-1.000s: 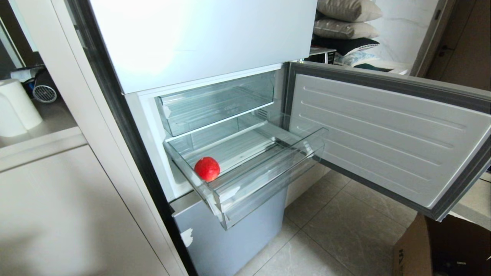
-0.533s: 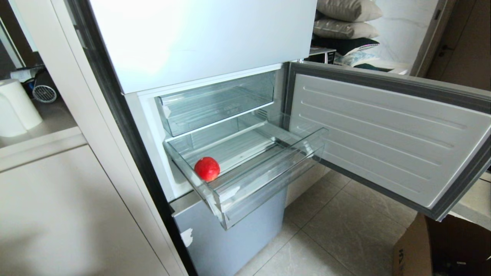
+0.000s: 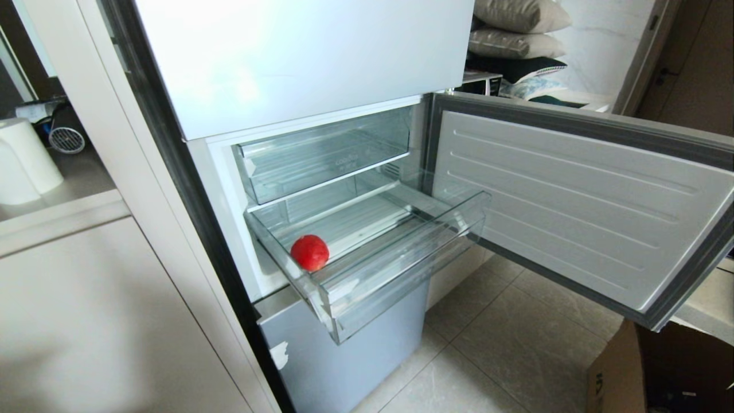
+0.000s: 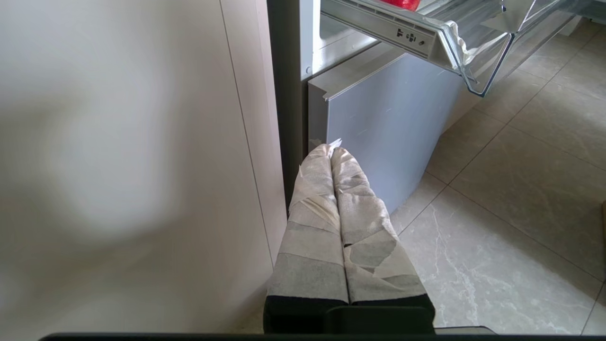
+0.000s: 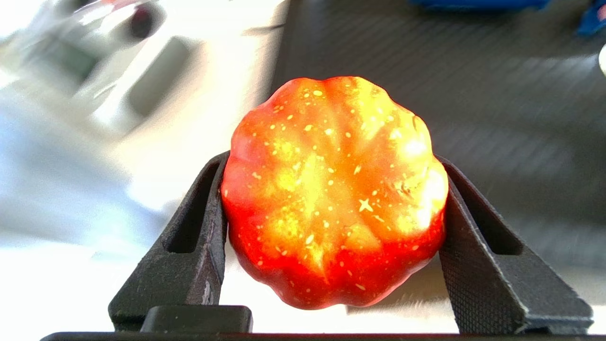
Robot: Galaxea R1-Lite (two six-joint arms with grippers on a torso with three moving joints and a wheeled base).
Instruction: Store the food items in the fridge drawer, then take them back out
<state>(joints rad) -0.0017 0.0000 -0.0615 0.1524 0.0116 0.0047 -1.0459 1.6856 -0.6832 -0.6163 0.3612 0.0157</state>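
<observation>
In the pulled-out fridge drawer [image 3: 401,252] sits a red fruit [image 3: 309,252]. The right gripper [image 5: 331,189] squeezes a bumpy red-yellow fruit [image 5: 334,194]. The left gripper [image 4: 331,154] is closed, holding nothing.

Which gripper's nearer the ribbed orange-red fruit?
Right. The right gripper is clamped on the ribbed orange-red fruit, a finger on each side. The left gripper sits shut, low beside the fridge's lower panel, with that fruit nowhere in its view.

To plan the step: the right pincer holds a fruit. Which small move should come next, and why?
Probably carry the red-yellow fruit, clamped in the right pincer, toward the open fridge drawer, with free floor beside the red fruit.
</observation>
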